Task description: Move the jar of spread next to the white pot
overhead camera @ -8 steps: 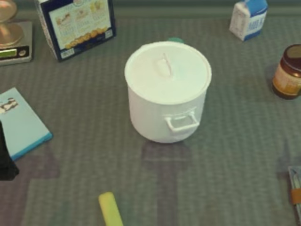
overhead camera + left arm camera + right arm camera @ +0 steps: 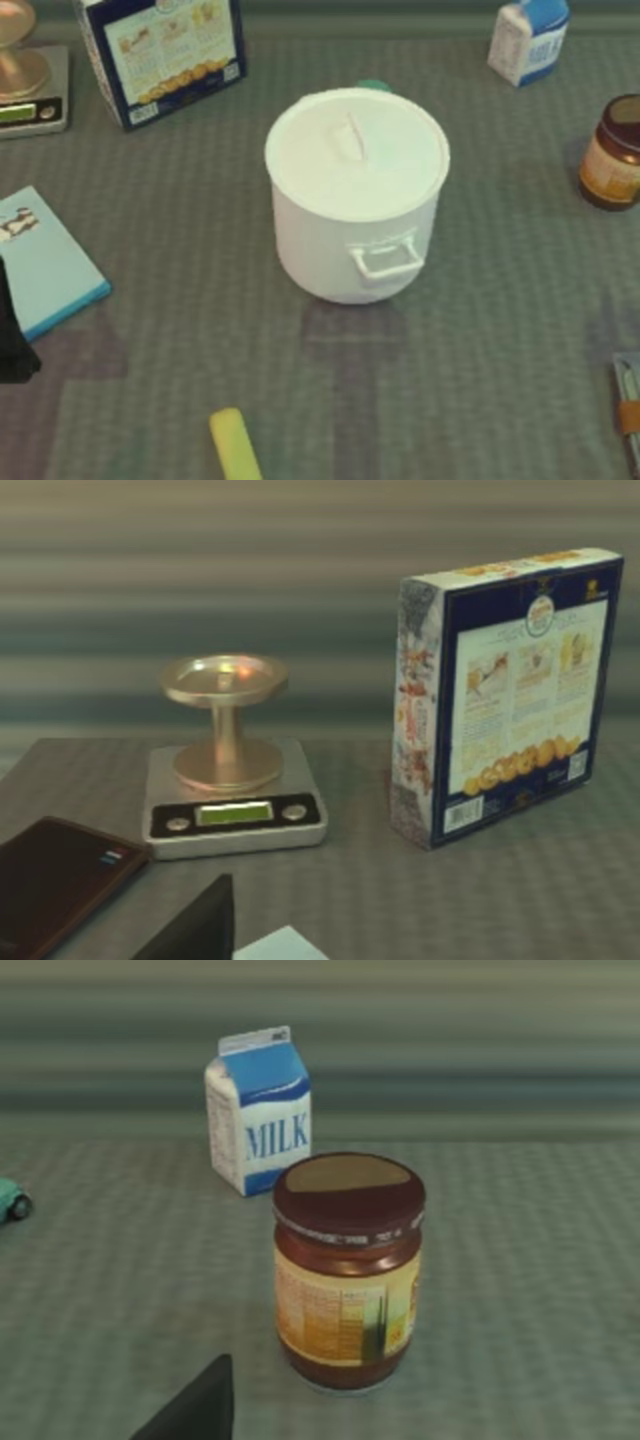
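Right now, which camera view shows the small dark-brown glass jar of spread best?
The right wrist view: the small dark-brown glass jar of spread stands whole and close, lid and orange-yellow label visible. The top view catches it cut off at the table's right edge. The left wrist view misses it.

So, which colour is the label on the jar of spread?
Orange-yellow, on the dark-brown jar of spread; the right wrist view shows it best.
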Robot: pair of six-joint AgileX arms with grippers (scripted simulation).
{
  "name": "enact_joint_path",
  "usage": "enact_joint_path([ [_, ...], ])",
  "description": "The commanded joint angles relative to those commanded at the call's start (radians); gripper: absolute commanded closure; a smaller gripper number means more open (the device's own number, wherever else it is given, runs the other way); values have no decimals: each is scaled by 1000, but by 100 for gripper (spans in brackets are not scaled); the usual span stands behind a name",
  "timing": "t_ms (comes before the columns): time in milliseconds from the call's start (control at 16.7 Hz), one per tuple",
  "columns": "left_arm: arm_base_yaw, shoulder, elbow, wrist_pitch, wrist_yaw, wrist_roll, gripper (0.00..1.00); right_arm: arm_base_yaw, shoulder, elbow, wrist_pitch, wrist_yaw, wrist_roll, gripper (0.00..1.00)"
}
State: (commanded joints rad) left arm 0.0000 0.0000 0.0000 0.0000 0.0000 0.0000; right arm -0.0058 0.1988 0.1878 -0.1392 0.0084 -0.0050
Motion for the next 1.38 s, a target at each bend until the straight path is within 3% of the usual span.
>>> enact_joint_path([
  [420,0,0,0,0,0,0,0,-13,587,540,-417,18,-19,0],
  [1020,0,0,0,0,0,0,0,-8,1645,1562,-1143,22,-67,0],
  [1380,0,0,0,0,0,0,0,7,2145,2155,-1430,11,-99,0],
])
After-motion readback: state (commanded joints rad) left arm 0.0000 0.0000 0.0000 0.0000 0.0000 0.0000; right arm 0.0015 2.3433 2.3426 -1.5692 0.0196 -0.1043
